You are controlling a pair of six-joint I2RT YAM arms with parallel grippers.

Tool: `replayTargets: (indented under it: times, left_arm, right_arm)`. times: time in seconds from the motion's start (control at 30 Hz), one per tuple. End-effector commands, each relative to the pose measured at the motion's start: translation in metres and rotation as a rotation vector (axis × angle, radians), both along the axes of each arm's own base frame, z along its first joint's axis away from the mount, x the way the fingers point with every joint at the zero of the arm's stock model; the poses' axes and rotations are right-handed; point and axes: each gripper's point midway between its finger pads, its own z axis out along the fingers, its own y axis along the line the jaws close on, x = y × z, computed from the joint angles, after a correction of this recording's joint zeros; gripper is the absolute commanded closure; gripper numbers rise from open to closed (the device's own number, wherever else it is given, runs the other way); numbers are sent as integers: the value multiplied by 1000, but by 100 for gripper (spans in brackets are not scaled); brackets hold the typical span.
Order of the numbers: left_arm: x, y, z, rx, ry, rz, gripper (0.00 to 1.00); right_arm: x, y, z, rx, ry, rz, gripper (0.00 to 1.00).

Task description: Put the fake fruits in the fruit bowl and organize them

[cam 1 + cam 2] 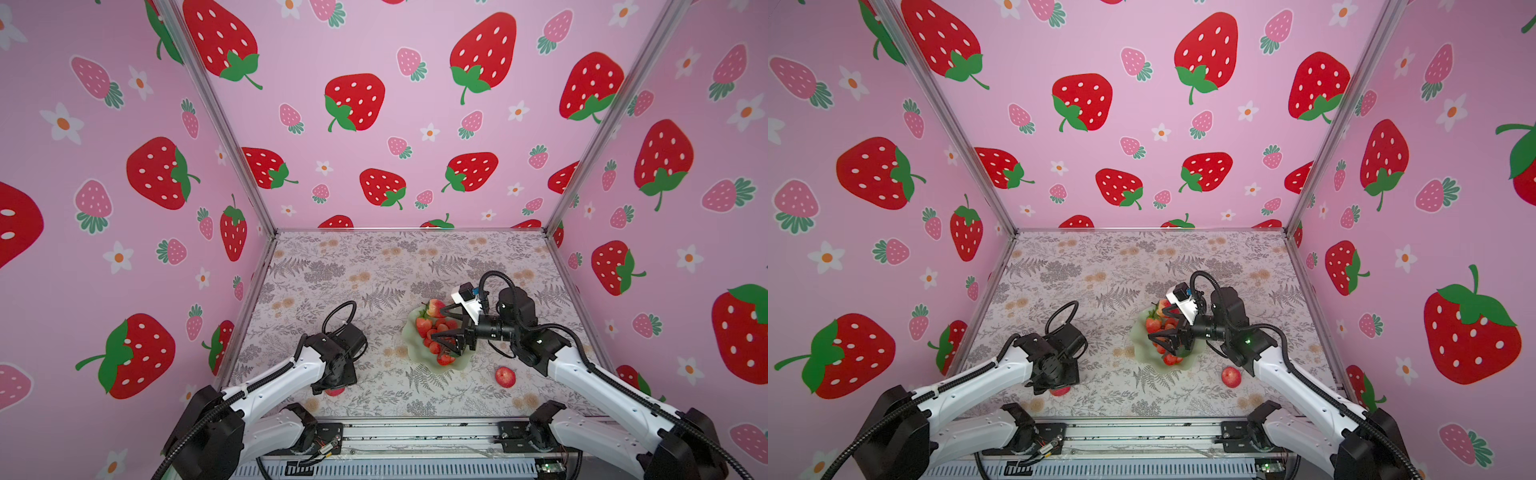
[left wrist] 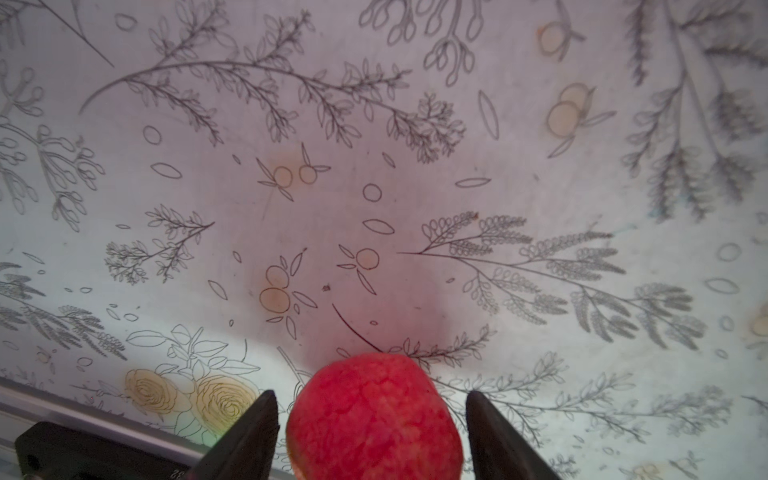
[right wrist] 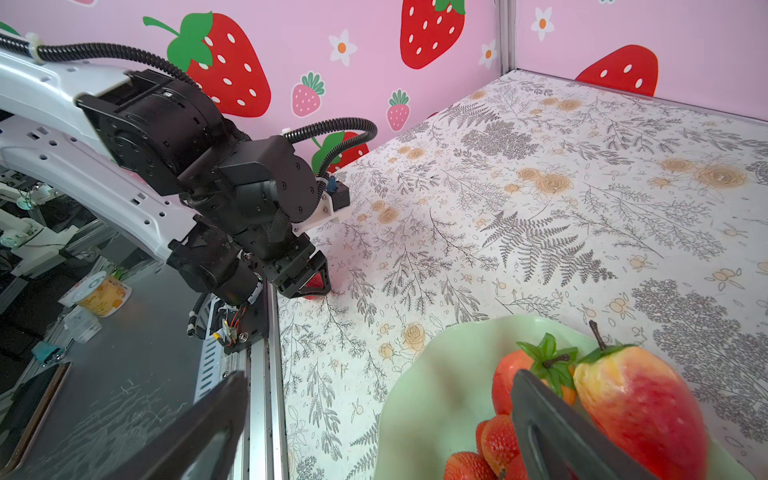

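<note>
Both top views: left gripper is pointing down over a red apple; right gripper is hovering spread wide over the fruit bowl, strawberries just under it, 2nd apple lying back beside its arm, outside the bowl. Left wrist: jaws are straddling the red apple, thin gaps both sides, not pinching yet. Right wrist: fingers are standing wide apart, bowl rim betw. them, red-yellow apple just beside one

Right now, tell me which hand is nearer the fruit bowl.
Right. The right hand is open over the fruit bowl; the left hand sits apart near the table's front edge, straddling a red fruit.
</note>
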Motion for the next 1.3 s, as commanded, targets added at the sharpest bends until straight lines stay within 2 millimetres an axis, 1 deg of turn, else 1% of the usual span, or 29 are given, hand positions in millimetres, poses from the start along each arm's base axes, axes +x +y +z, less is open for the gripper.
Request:
replayTargets:
  times: [0.0, 0.1, 0.17, 0.23, 0.3, 0.37, 0.43, 0.53, 0.6, 0.7, 0.8, 0.87, 0.97, 1.13, 1.27]
  left_arm:
    - [0, -4, -1, -27, -5, 0, 37]
    - [8, -14, 2, -65, -43, -33, 41]
    - [16, -23, 9, -94, -82, -66, 43]
    - [27, -37, 22, -135, -129, -119, 43]
    - [40, -56, 41, -163, -177, -186, 43]
    - [52, -77, 62, -197, -218, -254, 43]
    - [62, -105, 79, -244, -254, -332, 43]
    - [77, -151, 104, -318, -322, -448, 42]
    - [89, -178, 112, -347, -350, -506, 42]
    - [99, -205, 107, -351, -321, -576, 42]
    - [107, -225, 104, -331, -322, -642, 41]
    - [111, -235, 100, -336, -319, -661, 41]
    - [116, -242, 93, -315, -302, -677, 40]
    - [117, -250, 82, -314, -280, -698, 36]
    - [116, -251, 71, -305, -251, -697, 34]
  right_arm:
    - [3, 1, -1, 3, -3, -7, 0]
    - [9, -2, -13, 10, 59, -50, 1]
    - [14, -5, -20, -3, 95, -73, 1]
    - [19, -11, -24, -8, 122, -108, 1]
    - [25, -19, -25, -1, 144, -161, 1]
    - [35, -32, -27, -19, 163, -254, 1]
    - [45, -50, -33, -41, 196, -358, 1]
    - [45, -69, -31, -15, 219, -444, 1]
    - [46, -78, -36, -27, 244, -494, 1]
    - [43, -83, -45, -53, 275, -520, 1]
    - [40, -86, -42, -30, 283, -533, 1]
    - [38, -87, -39, -9, 276, -540, 1]
    - [38, -89, -39, -2, 276, -549, 1]
    - [36, -88, -38, -2, 278, -544, 1]
    - [40, -95, -47, -53, 296, -589, 1]
